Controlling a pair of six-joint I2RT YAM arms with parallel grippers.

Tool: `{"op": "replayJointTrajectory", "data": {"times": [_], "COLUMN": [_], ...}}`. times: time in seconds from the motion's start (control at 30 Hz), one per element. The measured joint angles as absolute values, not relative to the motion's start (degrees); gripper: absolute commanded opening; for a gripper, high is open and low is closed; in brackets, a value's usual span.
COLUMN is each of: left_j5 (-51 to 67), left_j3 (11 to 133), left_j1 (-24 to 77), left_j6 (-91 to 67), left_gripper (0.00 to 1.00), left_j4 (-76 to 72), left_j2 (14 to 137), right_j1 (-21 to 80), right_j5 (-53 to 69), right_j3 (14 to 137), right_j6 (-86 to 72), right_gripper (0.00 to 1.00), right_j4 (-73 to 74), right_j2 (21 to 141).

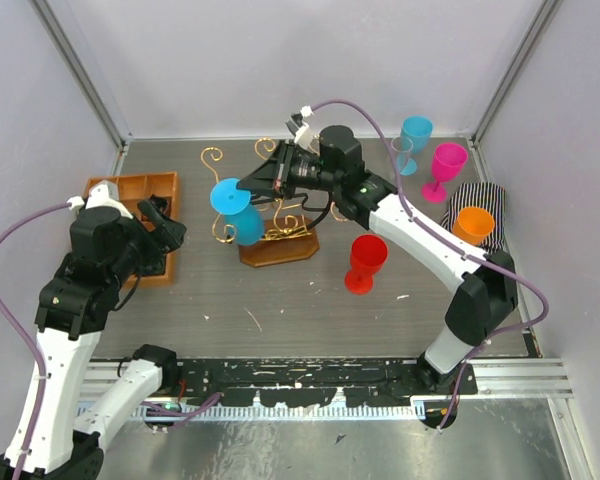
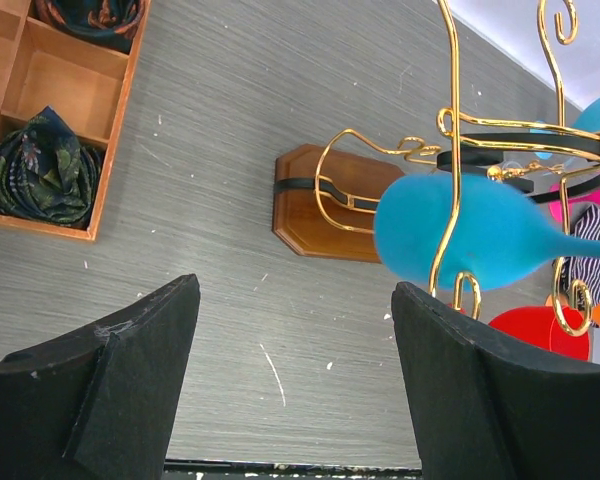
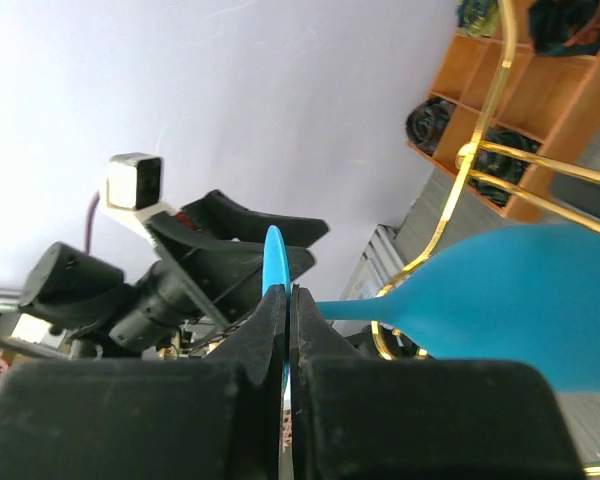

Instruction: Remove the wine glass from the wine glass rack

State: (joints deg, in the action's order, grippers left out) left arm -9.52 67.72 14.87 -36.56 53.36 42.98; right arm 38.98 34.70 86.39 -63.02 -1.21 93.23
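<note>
The wine glass rack [image 1: 280, 247] is a gold wire stand with scroll ends, a black curved bar and a brown wooden base, mid-table. A blue wine glass [image 1: 242, 225] lies tilted among its left wires, its round foot [image 1: 228, 195] facing up. My right gripper [image 1: 255, 185] reaches over the rack and is shut on the edge of that foot [image 3: 273, 258]; the bowl [image 3: 525, 300] hangs beside a gold wire [image 3: 500, 160]. My left gripper [image 1: 165, 225] is open and empty, left of the rack. The left wrist view shows the bowl [image 2: 460, 235] behind gold wire [image 2: 452, 150].
An orange-brown compartment tray [image 1: 140, 185] holding dark folded cloths stands at the left, under my left gripper. A red glass [image 1: 366, 262] stands right of the rack. Cyan [image 1: 415, 135] and magenta [image 1: 446, 165] glasses stand at the back right, and an orange one [image 1: 473, 225] is on striped cloth.
</note>
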Motion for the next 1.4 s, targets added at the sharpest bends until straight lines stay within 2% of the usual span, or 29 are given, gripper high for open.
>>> {"op": "replayJointTrajectory", "data": {"times": [0.47, 0.57, 0.67, 0.77, 0.93, 1.1, 1.4], "left_j5": [-7.9, -7.5, -8.1, -7.6, 3.6, 17.9, 35.1], "left_j3": [67.1, 69.4, 74.9, 81.6, 92.7, 102.6, 107.5], "left_j1": [14.9, 14.9, 14.8, 14.2, 7.7, 2.7, 2.7], "left_j6": [-38.3, -39.5, -40.8, -42.3, -45.4, -48.3, -53.6], "left_gripper": [0.84, 0.86, 0.98, 0.98, 0.98, 0.99, 0.98], "left_j4": [52.6, 53.4, 54.8, 55.6, 56.3, 54.4, 45.4], "left_j2": [42.6, 44.1, 47.7, 53.2, 66.1, 79.6, 85.4], "right_j1": [37.8, 37.8, 37.8, 37.8, 37.8, 37.7, 37.7], "right_j5": [41.0, 42.8, 42.8, 40.8, 34.7, 32.4, 38.5], "right_j3": [97.9, 106.9, 113.4, 116.3, 115.1, 104.9, 106.3], "right_j6": [-63.8, -57.9, -48.8, -36.9, -14.4, 4.8, 20.9], "right_gripper": [0.01, 0.01, 0.01, 0.01, 0.01, 0.01, 0.01], "right_j4": [-0.9, 3.8, 9.7, 16.4, 25.4, 28.4, 34.0], "right_j2": [91.4, 94.1, 95.3, 95.2, 94.8, 90.7, 86.7]}}
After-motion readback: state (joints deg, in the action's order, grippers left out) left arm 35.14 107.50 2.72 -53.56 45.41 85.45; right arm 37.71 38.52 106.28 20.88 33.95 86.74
